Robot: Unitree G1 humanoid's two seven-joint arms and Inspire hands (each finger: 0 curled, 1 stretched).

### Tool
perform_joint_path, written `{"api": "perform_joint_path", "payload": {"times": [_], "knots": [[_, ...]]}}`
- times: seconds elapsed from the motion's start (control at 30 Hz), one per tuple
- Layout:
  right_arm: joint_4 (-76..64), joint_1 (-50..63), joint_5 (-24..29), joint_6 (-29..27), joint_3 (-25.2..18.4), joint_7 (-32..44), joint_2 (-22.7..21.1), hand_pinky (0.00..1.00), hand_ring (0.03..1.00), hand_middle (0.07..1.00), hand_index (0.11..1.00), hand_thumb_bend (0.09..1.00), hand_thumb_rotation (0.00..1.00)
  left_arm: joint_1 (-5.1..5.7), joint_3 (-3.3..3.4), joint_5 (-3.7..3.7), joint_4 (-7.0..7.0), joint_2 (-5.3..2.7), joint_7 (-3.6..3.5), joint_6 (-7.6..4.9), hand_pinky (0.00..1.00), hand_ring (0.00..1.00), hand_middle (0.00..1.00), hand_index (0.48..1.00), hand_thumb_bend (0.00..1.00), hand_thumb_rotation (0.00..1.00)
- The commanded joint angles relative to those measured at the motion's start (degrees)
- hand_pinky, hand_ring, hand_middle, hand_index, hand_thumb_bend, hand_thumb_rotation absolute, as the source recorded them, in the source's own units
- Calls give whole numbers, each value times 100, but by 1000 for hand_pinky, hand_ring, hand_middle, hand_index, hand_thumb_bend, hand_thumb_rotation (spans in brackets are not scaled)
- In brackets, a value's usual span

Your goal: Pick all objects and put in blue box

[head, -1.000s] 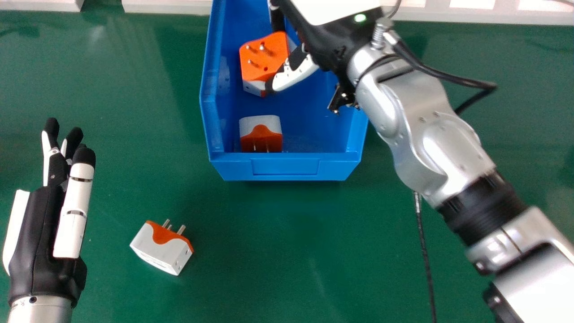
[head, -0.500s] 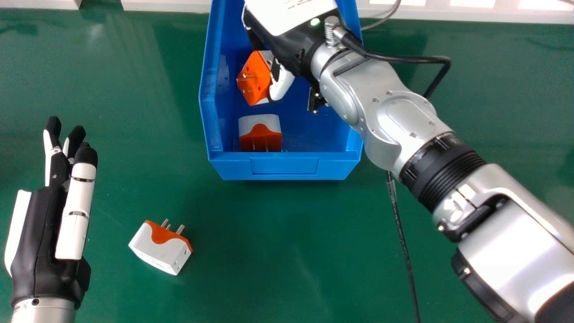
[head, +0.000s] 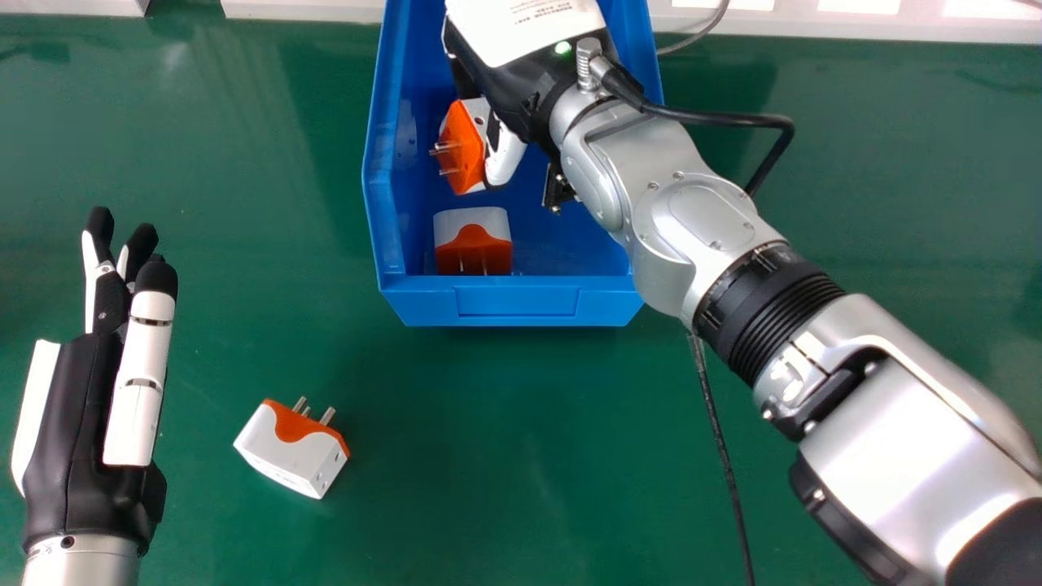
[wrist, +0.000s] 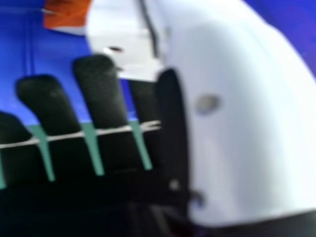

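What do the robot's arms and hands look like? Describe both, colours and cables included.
The left hand is black with white panels and black fingertips, on a silver forearm. The right hand is black with a white thumb, white label and small green light. Its silver arm has a ribbed black band and a black cable.

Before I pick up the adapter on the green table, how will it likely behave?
The adapter has a smooth, hard-looking shell, so it should feel stiff, perhaps slippery. Its boxy shape suggests it will slide rather than roll.
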Motion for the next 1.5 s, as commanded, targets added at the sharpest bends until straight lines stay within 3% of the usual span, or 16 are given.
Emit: {"api": "perform_joint_path", "payload": {"times": [0.0,0.13,0.27,0.47,0.53,0.67,0.77,0.87,0.93,1.03,1.1,1.2,1.23,1.3,1.37,1.47], "knots": [[-295,-94,35,34,-9,-39,-62,758,895,954,915,717,580,-12,7,-21,-59,38,5,-53,1000,1000,1000,1000,372,931],[-430,-30,3,80,68,1,-138,881,986,997,972,729,654,-17,15,10,-25,60,-13,-93,1000,1000,1000,1000,389,937],[-552,12,21,162,86,73,-176,971,1000,1000,998,736,671,-55,25,-110,-10,57,-62,-40,1000,1000,1000,1000,358,935],[-1146,269,-31,318,121,79,-335,999,1000,1000,1000,694,653,-27,17,129,-25,51,76,-74,1000,1000,1000,1000,371,933],[-1549,459,-29,408,84,136,-418,997,1000,1000,1000,677,632,-39,17,93,-26,56,65,-35,1000,1000,1000,1000,363,935],[-2866,1163,-100,545,6,242,-736,972,1000,1000,993,644,588,-59,22,160,32,92,56,-97,1000,1000,1000,1000,357,948],[-3930,1754,-286,718,-8,440,-991,951,1000,1000,987,618,621,-89,47,22,88,85,-30,-118,1000,1000,1000,1000,361,946],[-4962,2432,-414,721,-100,530,-1230,929,995,1000,980,595,646,-80,54,65,95,110,-26,-124,1000,1000,1000,1000,370,942],[-5698,3005,-416,654,-200,538,-1385,857,962,994,965,583,664,-71,50,119,95,116,3,-149,1000,1000,1000,1000,371,945],[-6674,3893,-415,526,-322,608,-1593,853,968,999,988,515,664,-63,47,62,108,83,4,-193,1000,1000,1000,1000,376,932],[-7229,4476,-411,383,-392,604,-1734,865,983,1000,997,466,698,-61,42,109,117,81,38,-223,1000,1000,1000,1000,373,937],[-7892,5362,-219,-110,-541,458,-2030,858,992,1000,1000,415,713,-68,43,-141,88,65,-68,-141,1000,1000,1000,1000,367,935],[-8052,5607,-140,-310,-597,429,-2138,861,997,1000,1000,399,714,-58,43,-171,60,62,-71,-107,1000,1000,1000,1000,365,926],[-8276,5982,-23,-721,-700,362,-2324,852,994,1000,1000,385,722,-29,44,-74,36,74,-8,-94,1000,1000,1000,1000,380,944],[-8418,6247,175,-1141,-797,348,-2481,839,983,1000,1000,383,729,-21,47,-29,31,70,37,-98,1000,1000,1000,1000,408,959],[-8452,6513,446,-1776,-904,290,-2647,822,976,1000,989,392,690,-46,65,-168,89,46,-31,-196,1000,1000,1000,1000,412,934]]}}
